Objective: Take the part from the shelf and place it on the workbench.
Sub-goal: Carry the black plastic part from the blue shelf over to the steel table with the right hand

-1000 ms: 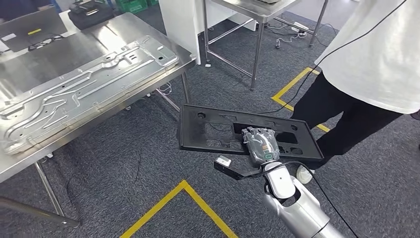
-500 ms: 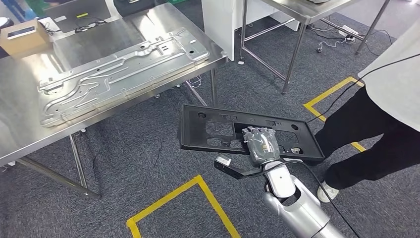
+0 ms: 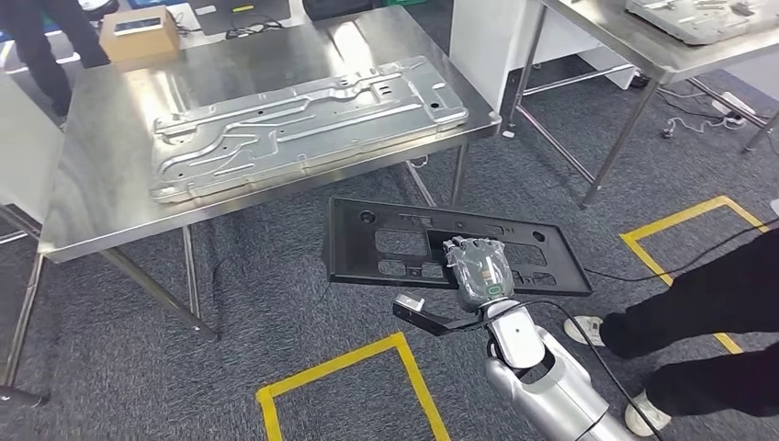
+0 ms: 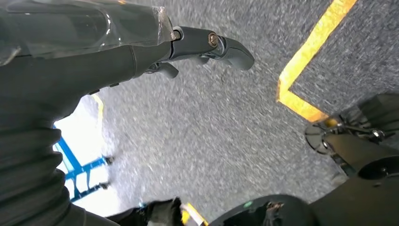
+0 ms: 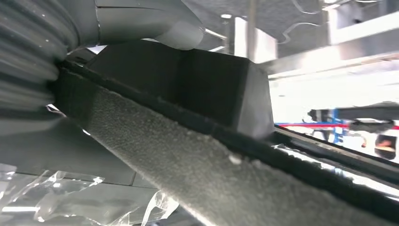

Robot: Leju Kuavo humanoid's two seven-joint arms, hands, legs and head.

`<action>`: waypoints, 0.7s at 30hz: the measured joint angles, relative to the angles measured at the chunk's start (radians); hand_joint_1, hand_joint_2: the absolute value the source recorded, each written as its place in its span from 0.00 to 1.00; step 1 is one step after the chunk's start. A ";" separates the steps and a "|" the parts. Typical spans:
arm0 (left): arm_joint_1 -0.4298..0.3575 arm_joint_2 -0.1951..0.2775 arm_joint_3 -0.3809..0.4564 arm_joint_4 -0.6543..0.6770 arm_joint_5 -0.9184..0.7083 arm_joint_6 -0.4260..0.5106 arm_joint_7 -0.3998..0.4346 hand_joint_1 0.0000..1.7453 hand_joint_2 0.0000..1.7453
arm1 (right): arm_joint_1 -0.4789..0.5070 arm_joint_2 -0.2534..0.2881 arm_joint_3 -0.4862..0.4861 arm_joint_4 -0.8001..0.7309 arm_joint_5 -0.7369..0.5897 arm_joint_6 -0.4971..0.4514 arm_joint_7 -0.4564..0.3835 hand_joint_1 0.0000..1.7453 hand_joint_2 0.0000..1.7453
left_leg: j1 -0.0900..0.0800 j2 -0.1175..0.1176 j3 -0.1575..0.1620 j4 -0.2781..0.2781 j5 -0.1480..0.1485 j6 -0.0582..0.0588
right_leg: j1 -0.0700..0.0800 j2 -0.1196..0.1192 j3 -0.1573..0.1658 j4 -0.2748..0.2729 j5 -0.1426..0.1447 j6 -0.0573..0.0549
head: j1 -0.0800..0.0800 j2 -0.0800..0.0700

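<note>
The part is a long flat black plastic panel with several cut-outs. My right hand grips its near edge and holds it level above the carpet. In the right wrist view the panel's dark edge runs under my grey thumb. The steel workbench stands just beyond the panel, up and to the left. A large pressed metal sheet covers much of its top. My left hand hangs over the carpet with fingers stretched out and nothing in them.
A cardboard box sits at the bench's far left corner. A second steel table stands at the right rear. A person's dark legs are close on my right. Yellow tape marks the carpet below the panel.
The whole picture has shifted rightward as the camera turned, bringing the workbench toward the middle. The black panel stays in my right hand as before.
</note>
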 joint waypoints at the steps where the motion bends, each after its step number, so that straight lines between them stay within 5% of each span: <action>1: -0.001 0.000 0.000 0.000 0.000 0.000 0.000 0.00 1.00 | 0.000 0.000 0.000 0.000 -0.001 0.000 0.000 1.00 1.00 | -0.001 -0.014 0.001 0.008 -0.007 -0.004 | -0.005 0.020 0.029 -0.070 0.032 -0.002 | 0.000 0.000; 3: -0.001 0.000 0.000 0.000 0.000 0.001 0.001 0.00 1.00 | 0.000 0.000 0.000 0.001 -0.002 -0.002 -0.001 1.00 1.00 | -0.004 -0.035 0.000 0.012 -0.016 -0.008 | -0.010 0.038 0.059 -0.137 0.052 -0.013 | 0.000 0.000; 5: 0.002 0.001 0.000 0.000 0.000 0.002 0.003 0.00 1.00 | 0.000 0.004 0.000 0.001 -0.003 -0.004 -0.003 1.00 1.00 | -0.004 -0.047 -0.003 0.013 -0.020 -0.011 | -0.010 0.016 0.065 -0.142 0.049 -0.029 | 0.000 0.000; 7: 0.004 0.003 0.000 -0.001 -0.001 0.002 0.004 0.00 1.00 | -0.002 0.009 0.000 0.002 -0.004 -0.007 -0.005 1.00 1.00 | -0.001 -0.015 -0.028 0.062 -0.049 -0.025 | -0.014 -0.006 0.070 -0.145 0.047 -0.040 | -0.001 0.000; 9: 0.001 0.002 0.000 -0.002 -0.001 0.002 0.006 0.00 1.00 | -0.003 0.011 0.000 0.004 -0.005 -0.010 -0.007 1.00 1.00 | 0.011 0.036 -0.098 0.199 -0.109 -0.047 | -0.016 -0.026 0.074 -0.147 0.043 -0.047 | -0.001 0.000; 11: 0.000 0.002 0.000 -0.002 -0.002 0.003 0.009 0.00 1.00 | -0.001 0.011 0.000 0.007 -0.007 -0.011 -0.008 1.00 1.00 | 0.029 0.055 -0.180 0.339 -0.150 -0.063 | -0.017 -0.048 0.079 -0.147 0.036 -0.047 | -0.001 0.000; 12: 0.000 0.002 0.000 -0.002 -0.002 0.002 0.010 0.00 1.00 | 0.000 0.012 0.000 0.008 -0.008 -0.011 -0.008 1.00 1.00 | 0.036 0.059 -0.199 0.361 -0.144 -0.067 | -0.018 -0.059 0.084 -0.147 0.031 -0.046 | -0.001 0.000; 14: 0.001 0.002 0.000 -0.002 -0.002 0.002 0.012 0.00 1.00 | 0.001 0.014 0.000 0.010 -0.008 -0.011 -0.009 1.00 1.00 | 0.042 0.072 -0.171 0.276 -0.078 -0.068 | -0.020 -0.081 0.099 -0.149 0.021 -0.042 | -0.001 0.000; 17: -0.002 0.003 0.000 -0.002 -0.002 0.003 0.013 0.00 1.00 | -0.003 0.016 0.000 0.010 -0.008 -0.012 -0.008 1.00 1.00 | 0.026 0.142 -0.072 0.051 0.025 -0.044 | -0.018 -0.110 0.129 -0.163 0.009 -0.031 | -0.001 0.000; 19: -0.004 0.004 0.000 -0.002 -0.002 0.003 0.013 0.00 1.00 | -0.004 0.017 0.000 0.010 -0.009 -0.013 -0.008 1.00 1.00 | 0.016 0.154 -0.055 0.004 0.028 -0.034 | -0.014 -0.131 0.142 -0.171 0.001 -0.018 | -0.001 0.000; 21: -0.002 0.004 0.000 -0.002 -0.002 0.003 0.013 0.00 1.00 | -0.005 0.020 0.000 0.010 -0.009 -0.014 -0.009 1.00 1.00 | 0.019 0.131 -0.042 -0.008 0.026 -0.033 | -0.014 -0.133 0.152 -0.172 -0.011 -0.007 | -0.001 0.000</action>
